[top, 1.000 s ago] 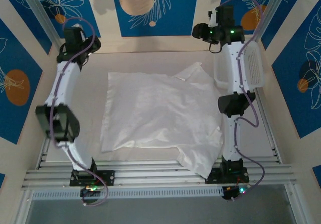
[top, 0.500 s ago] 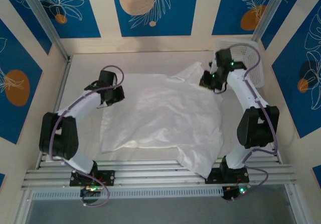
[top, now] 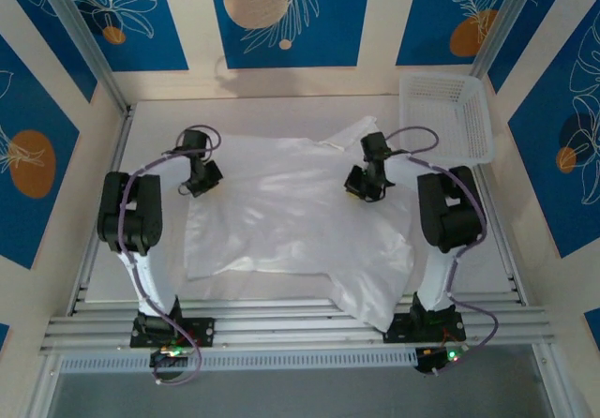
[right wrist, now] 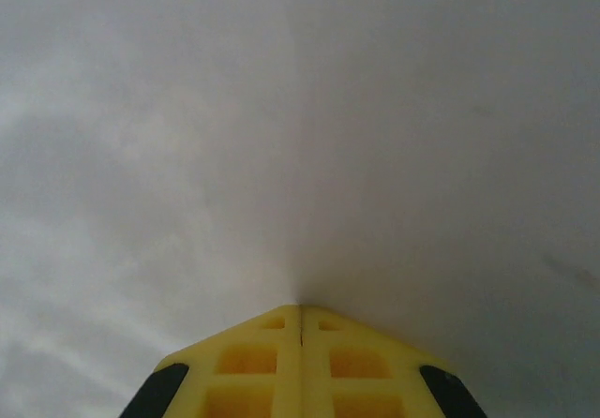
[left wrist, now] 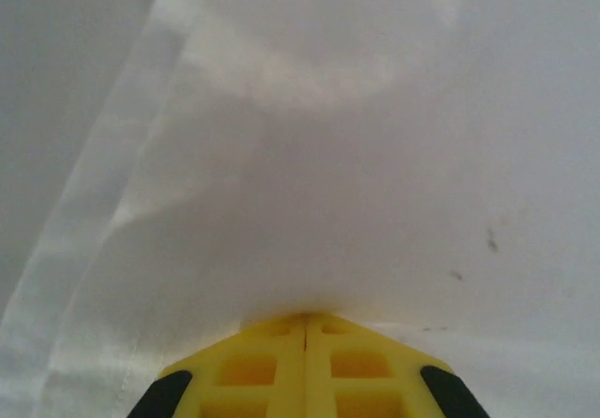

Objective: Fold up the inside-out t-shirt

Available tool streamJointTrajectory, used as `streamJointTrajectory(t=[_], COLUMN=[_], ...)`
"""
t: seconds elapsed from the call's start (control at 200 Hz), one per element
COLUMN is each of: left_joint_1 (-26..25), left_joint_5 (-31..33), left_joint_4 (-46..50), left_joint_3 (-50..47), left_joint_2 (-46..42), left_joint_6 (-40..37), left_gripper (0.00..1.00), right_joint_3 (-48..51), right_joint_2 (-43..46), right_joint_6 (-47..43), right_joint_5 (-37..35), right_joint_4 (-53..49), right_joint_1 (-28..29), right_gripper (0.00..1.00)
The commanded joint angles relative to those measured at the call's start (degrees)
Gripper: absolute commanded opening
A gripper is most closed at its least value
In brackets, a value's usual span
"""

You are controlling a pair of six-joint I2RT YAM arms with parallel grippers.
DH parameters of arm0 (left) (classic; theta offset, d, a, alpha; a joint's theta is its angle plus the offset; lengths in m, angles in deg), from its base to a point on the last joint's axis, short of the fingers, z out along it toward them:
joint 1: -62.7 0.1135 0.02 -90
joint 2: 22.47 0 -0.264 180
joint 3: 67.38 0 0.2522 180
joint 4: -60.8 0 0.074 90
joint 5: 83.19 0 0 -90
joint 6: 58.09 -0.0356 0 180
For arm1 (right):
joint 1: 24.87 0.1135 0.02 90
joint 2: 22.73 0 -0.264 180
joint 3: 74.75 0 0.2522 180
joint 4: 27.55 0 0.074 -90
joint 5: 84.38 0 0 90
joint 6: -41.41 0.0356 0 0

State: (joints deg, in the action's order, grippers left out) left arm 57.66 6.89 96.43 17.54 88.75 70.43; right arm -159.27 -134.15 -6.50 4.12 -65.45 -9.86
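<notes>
Both hands pinching the spread t-shirt

Top external view: the inside-out t-shirt (top: 300,226) lies spread and rumpled mid-frame on the white desk (top: 272,118). The left hand (top: 200,184) is down on its left edge and the right hand (top: 361,189) on its upper right part. A white mesh basket (top: 445,79) sits upper right, clear of the cloth, and the right arm's elbow hangs over the bare desk to the shirt's right. Left wrist view: the left hand (left wrist: 305,320), its yellow fingers (left wrist: 253,371) clenched, grips the t-shirt (left wrist: 375,156) where the cloth gathers at the tips; the hem runs down the left of the frame. Right wrist view: the right hand (right wrist: 300,308) is likewise clenched on the t-shirt (right wrist: 300,109).
</notes>
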Motion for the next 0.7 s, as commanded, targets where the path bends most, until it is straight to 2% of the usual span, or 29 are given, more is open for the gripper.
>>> streamJointTrajectory(t=[0.0, 0.115, 0.275, 0.355, 0.445, 0.575, 0.64, 0.695], left_joint_1=[3.24, 5.33, 7.27, 8.02, 7.89, 5.63, 2.59, -2.36], left_joint_5=[-0.15, -2.85, -2.25, -3.06, -3.36, -3.63, -4.45, -5.02], left_joint_4=[1.69, 0.0, -0.23, -1.37, -1.38, -2.57, -2.76, -2.54], left_joint_3=[3.23, 7.37, 14.39, 15.37, 13.58, 4.85, 0.46, -2.36], left_joint_2=[5.63, 9.43, 11.67, 9.13, 2.71, -11.52, -18.22, -22.77], left_joint_6=[0.93, 1.29, 1.03, 0.04, -1.4, -1.75, -2.51, -3.84], left_gripper=[0.0, 0.0, 0.0, 0.2, 0.35, 0.42, 0.44, 0.46], right_joint_3=[-7.01, -14.57, -26.7, -28.06, -22.12, -4.06, 7.72, 17.03], right_joint_2=[-7.28, -13.41, -18.4, -15.14, -6.46, 11.79, 21.27, 28.6], right_joint_6=[2.92, 2.3, -1.17, -1.96, -2.99, -2.72, -0.13, 2.48], right_joint_5=[-2.51, -1.2, -1.2, -1.34, -0.94, -5.81, -8.32, -9.49], right_joint_4=[0.82, 0.97, -1.71, -3.21, -1.09, 4.27, 6.87, 8.08], right_joint_1=[2.16, 3.09, 3.37, 3.1, 3.17, 3.05, 1.36, -1.54], right_gripper=[0.0, 0.0, 0.0, 0.03, 0.11, 0.24, 0.29, 0.33])
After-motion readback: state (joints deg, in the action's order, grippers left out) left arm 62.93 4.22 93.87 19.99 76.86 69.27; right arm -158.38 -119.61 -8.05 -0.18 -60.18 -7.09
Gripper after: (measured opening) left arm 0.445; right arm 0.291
